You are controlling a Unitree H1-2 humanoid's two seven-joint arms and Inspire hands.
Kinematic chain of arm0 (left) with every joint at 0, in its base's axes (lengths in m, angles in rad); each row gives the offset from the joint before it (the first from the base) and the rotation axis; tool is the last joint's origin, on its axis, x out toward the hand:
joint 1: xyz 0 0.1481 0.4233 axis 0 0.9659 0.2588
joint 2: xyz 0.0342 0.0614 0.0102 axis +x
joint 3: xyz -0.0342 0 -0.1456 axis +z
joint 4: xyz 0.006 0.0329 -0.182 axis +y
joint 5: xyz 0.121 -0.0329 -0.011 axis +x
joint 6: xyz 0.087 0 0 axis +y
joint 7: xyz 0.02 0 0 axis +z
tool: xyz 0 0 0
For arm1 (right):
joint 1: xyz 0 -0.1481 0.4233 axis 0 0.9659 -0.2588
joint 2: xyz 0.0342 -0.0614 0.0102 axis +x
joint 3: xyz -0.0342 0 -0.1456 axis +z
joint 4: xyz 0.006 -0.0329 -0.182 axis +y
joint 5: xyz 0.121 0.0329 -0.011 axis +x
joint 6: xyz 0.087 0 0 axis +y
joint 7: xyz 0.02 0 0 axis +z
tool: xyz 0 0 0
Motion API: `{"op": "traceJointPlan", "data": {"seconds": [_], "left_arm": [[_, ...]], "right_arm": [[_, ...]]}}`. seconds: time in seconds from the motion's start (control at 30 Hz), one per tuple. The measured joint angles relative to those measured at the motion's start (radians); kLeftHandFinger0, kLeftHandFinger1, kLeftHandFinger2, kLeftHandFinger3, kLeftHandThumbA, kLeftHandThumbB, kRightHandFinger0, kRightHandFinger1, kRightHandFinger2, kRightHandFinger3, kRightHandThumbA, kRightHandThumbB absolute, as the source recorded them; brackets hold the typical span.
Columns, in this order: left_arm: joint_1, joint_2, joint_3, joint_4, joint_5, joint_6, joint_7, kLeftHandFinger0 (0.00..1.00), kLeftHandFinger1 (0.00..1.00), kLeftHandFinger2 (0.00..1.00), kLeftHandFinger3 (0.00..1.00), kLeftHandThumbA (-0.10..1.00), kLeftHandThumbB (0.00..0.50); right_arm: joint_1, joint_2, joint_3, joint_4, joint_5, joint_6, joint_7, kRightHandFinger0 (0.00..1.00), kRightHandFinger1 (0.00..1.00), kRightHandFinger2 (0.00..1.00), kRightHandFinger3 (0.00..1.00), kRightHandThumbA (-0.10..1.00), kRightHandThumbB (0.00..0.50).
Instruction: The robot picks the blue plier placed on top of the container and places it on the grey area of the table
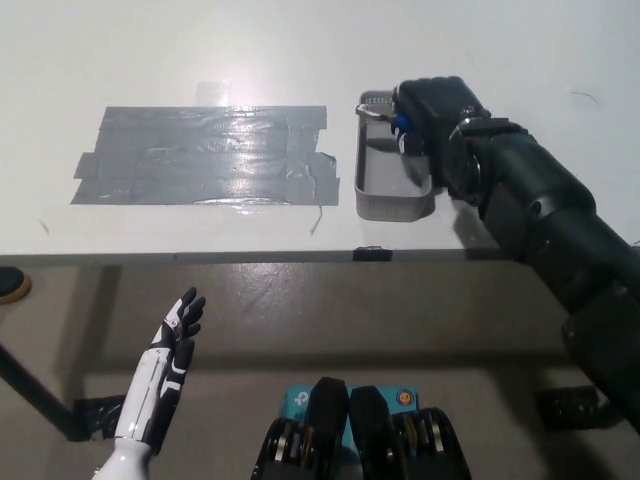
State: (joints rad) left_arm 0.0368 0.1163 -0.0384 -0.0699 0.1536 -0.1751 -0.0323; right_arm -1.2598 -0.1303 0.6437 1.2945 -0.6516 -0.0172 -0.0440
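Observation:
My black right hand [437, 112] hovers over the far end of the grey container [396, 208], shut on the blue plier [399, 124]. Only a bit of blue handle and the metal tip show at the hand's left side; the rest is hidden under the hand. The grey taped area [205, 155] lies on the white table [200, 50], just left of the container. My white left hand [168, 362] rests open at the lower left, below the table's front edge.
The table's front edge [200, 258] runs across the middle of the picture, with a small black clip [371, 253] on it. A round dark object [10, 286] sits at the far left below the edge. Floor lies below.

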Motion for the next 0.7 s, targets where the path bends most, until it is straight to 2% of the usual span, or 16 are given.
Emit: {"op": "traceJointPlan", "data": {"seconds": [0.03,0.07,0.13,0.27,0.33,0.47,0.5,0.57,0.63,0.7], "left_arm": [[0.0,0.001,0.0,0.0,-0.002,0.0,0.0,1.0,1.0,1.0,1.0,1.0,0.083],[0.0,0.002,0.0,0.0,-0.003,0.0,0.0,1.0,1.0,1.0,1.0,1.0,0.084],[0.0,0.004,0.0,0.0,-0.005,0.0,0.0,1.0,1.0,1.0,1.0,1.0,0.087],[0.0,0.011,0.0,0.0,-0.006,0.0,0.0,1.0,1.0,1.0,1.0,1.0,0.09],[0.001,0.013,0.0,0.0,-0.006,0.0,0.0,1.0,1.0,1.0,1.0,1.0,0.089],[0.002,0.015,0.0,-0.001,-0.006,0.0,0.0,1.0,1.0,1.0,1.0,1.0,0.099],[0.003,0.016,0.0,-0.001,-0.006,0.0,0.0,1.0,1.0,1.0,1.0,1.0,0.104],[0.006,0.015,0.0,-0.003,-0.007,0.0,0.0,1.0,1.0,1.0,1.0,1.0,0.108],[0.009,0.015,-0.001,-0.005,-0.007,0.0,0.0,1.0,1.0,1.0,1.0,1.0,0.107],[0.012,0.013,-0.004,-0.005,-0.006,0.0,0.0,1.0,1.0,1.0,1.0,1.0,0.114]], "right_arm": [[-0.008,-0.001,-0.002,0.0,-0.001,-0.004,-0.007,0.15,0.62,0.97,0.3,-0.1,0.236],[-0.017,-0.003,-0.003,-0.001,-0.003,-0.01,-0.015,0.15,0.59,0.93,0.35,-0.1,0.235],[-0.037,-0.007,-0.004,-0.002,-0.007,-0.023,-0.032,0.13,0.59,0.96,0.47,-0.1,0.185],[-0.084,-0.012,-0.016,-0.004,-0.01,-0.049,-0.046,0.19,0.65,0.98,0.62,-0.1,0.211],[-0.102,-0.012,-0.018,-0.008,-0.013,-0.06,-0.056,0.18,0.67,1.0,0.66,-0.1,0.205],[-0.122,-0.007,-0.019,-0.011,-0.02,-0.069,-0.063,0.13,0.62,0.98,0.71,-0.1,0.202],[-0.124,-0.005,-0.019,-0.011,-0.021,-0.071,-0.064,0.18,0.65,0.99,0.73,-0.1,0.191],[-0.125,0.004,-0.018,-0.011,-0.025,-0.074,-0.072,0.14,0.61,0.95,0.72,-0.1,0.205],[-0.125,0.018,-0.015,-0.01,-0.031,-0.075,-0.078,0.07,0.53,0.89,0.62,-0.1,0.204],[-0.125,0.045,-0.011,0.002,-0.035,-0.076,-0.086,0.02,0.53,0.94,0.67,-0.1,0.193]]}}
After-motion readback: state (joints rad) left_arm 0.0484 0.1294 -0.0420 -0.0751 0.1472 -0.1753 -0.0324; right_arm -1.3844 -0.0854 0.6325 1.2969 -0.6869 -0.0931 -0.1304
